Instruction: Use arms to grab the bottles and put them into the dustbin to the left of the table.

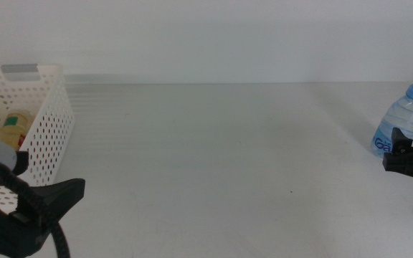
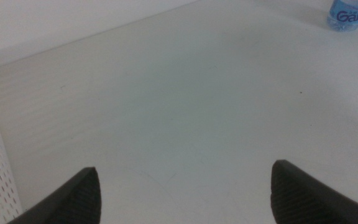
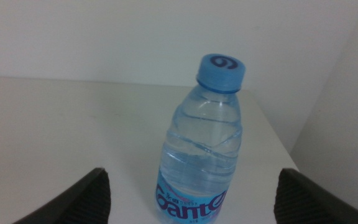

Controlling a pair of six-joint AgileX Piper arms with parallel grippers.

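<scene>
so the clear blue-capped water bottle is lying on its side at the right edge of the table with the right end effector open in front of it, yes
Not quite: the clear blue-capped water bottle stands upright, cap on top, as the right wrist view shows. The rest holds: it is at the right edge of the white matte table, with the right end effector open in front of it.

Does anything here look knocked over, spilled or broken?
Nothing stands out. The clear blue-capped water bottle stands upright and capped in front of the open right gripper. A yellow bottle lies in the white perforated basket, beside the open left gripper.
</scene>
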